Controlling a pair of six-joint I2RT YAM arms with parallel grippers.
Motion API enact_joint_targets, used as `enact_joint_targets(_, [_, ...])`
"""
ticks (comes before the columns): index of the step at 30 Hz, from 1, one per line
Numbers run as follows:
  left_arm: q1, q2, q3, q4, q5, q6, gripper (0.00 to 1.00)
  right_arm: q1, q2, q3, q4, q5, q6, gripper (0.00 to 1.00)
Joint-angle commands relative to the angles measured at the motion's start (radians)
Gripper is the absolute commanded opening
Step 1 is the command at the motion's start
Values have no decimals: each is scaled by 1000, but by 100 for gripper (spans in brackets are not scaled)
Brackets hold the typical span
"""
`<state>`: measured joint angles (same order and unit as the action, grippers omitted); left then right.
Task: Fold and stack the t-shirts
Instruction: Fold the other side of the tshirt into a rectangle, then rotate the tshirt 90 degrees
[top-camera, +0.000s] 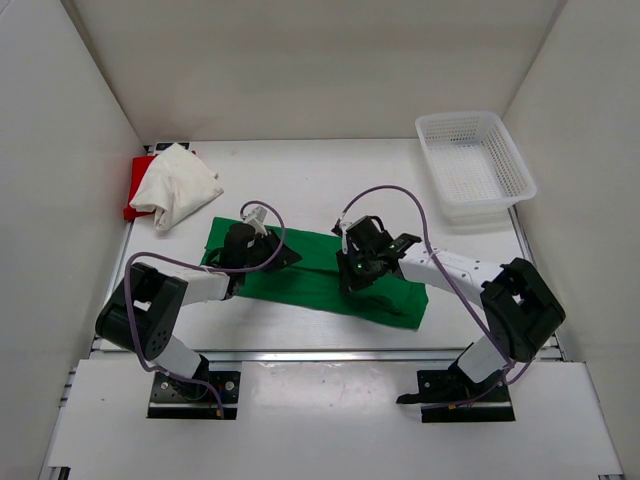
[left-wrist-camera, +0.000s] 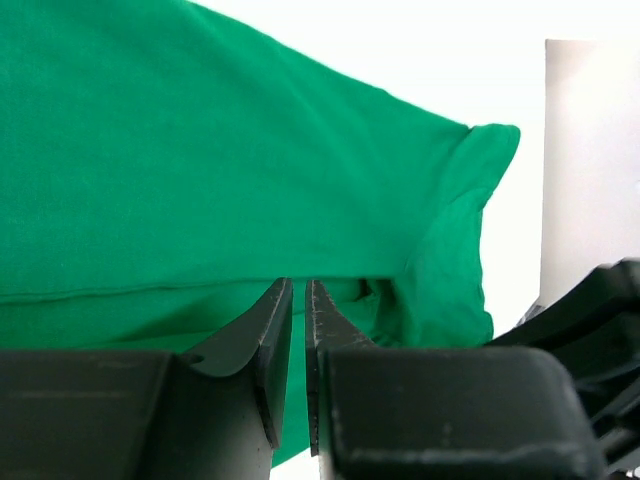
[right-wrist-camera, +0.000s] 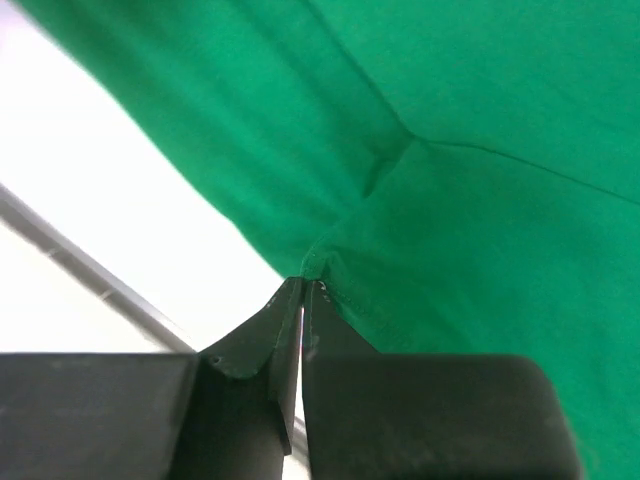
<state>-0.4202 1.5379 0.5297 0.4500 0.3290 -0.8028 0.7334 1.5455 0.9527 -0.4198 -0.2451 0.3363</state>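
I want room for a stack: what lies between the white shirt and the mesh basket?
Nothing: the top view shows bare table between the white shirt and the basket. The green shirt lies nearer the arms.

White desk (top-camera: 300, 180), and the green t-shirt (top-camera: 312, 282) is spread on it, right under the left pincer (top-camera: 288, 256) and the right pincer (top-camera: 352, 283). Well beyond the left pincer the red t-shirt (top-camera: 135, 190) lies in the corner, with the white t-shirt (top-camera: 178, 185) heaped over it. Far beyond the right pincer sits a white mesh basket (top-camera: 431, 160).
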Motion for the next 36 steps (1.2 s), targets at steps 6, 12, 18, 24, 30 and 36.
enact_joint_targets(6, [17,-52,-5,33,28,-16,20,24,16,-6,68,-171,56,8])
enact_joint_targets(12, [26,-52,-5,33,27,-16,20,3,-39,-15,40,-166,43,25])
enact_joint_targets(18, [15,-4,23,39,7,-15,20,-94,-195,-148,113,-118,66,9])
enact_joint_targets(24, [87,100,23,107,67,-68,20,-256,-214,-327,303,21,121,0])
enact_joint_targets(30, [198,136,-101,228,100,-165,19,-359,-125,-401,461,4,182,1])
enact_joint_targets(36, [267,70,-214,323,117,-265,19,-379,153,-119,423,-60,162,0])
